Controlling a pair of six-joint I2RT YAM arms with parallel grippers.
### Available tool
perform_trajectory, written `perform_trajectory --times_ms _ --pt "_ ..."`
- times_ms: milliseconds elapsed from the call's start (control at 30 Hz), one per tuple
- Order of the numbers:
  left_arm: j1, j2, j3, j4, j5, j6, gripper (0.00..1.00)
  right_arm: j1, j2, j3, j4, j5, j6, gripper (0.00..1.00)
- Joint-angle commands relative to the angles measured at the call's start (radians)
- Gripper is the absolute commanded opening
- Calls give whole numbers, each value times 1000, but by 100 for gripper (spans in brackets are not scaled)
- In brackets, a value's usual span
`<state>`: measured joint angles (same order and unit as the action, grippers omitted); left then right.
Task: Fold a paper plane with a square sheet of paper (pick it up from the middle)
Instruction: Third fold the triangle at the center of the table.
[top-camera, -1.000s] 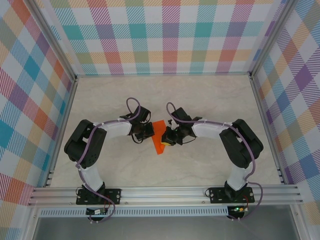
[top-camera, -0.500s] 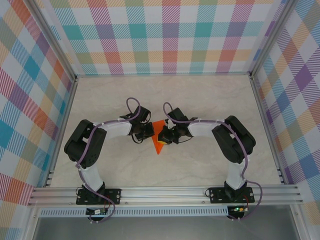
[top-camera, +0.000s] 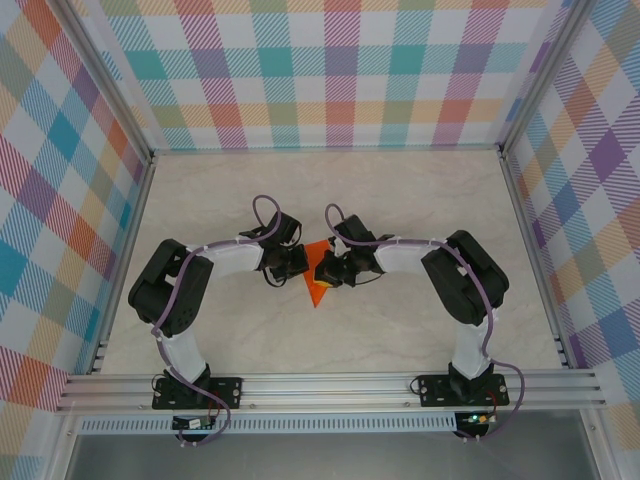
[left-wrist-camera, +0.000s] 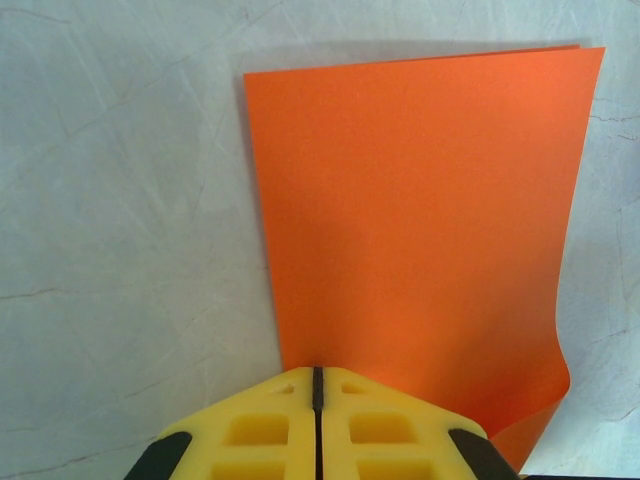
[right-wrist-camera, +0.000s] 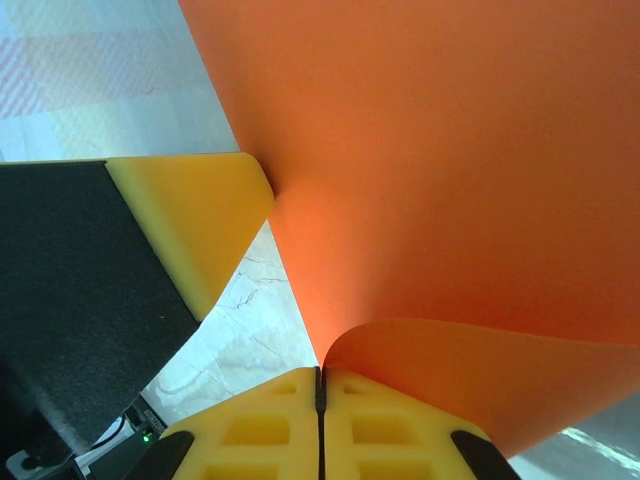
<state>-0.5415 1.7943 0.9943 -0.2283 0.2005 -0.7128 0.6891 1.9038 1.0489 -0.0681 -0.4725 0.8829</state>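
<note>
Near edge: an aluminium rail (top-camera: 330, 385) carries the two arm bases, left and right.
Left pincer (left-wrist-camera: 317, 372): yellow fingers pressed together with only a thin seam between them, pinching the near edge of the thin bright orange sheet of paper (left-wrist-camera: 420, 220). In the top view it sits at mid-worktop (top-camera: 290, 262), facing the other arm.
Right pincer (right-wrist-camera: 320, 372): yellow fingers likewise pressed together, nipping the sheet (right-wrist-camera: 450, 150), which curls up and away from the seam in a smooth loop. In the top view it is just right of the paper (top-camera: 335, 272).
Beside the right pincer: a yellow pad on a black body (right-wrist-camera: 190, 230) stands just beside the paper's left face.
Sheet, shape: from the left wrist it reads as a plain, unmarked rectangle with crisp straight edges; its right edge bulges and lifts near the lower corner.
Sheet, place: between the two pincers at the worktop's middle, showing from above as a narrow orange wedge (top-camera: 316, 290) pointing toward the arm bases.
Worktop (top-camera: 400, 200): pale, marbled stone pattern.
Far side: pastel checked walls (top-camera: 340, 70) enclose the worktop.
</note>
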Motion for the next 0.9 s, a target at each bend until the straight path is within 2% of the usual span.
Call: perform_trajectory --times_ms 0,867 --pt "2 13 -10 -69 -6 17 6 6 24 28 12 5 4 7" --pt "2 10 -18 -65 -4 14 6 6 57 42 6 9 2 7"
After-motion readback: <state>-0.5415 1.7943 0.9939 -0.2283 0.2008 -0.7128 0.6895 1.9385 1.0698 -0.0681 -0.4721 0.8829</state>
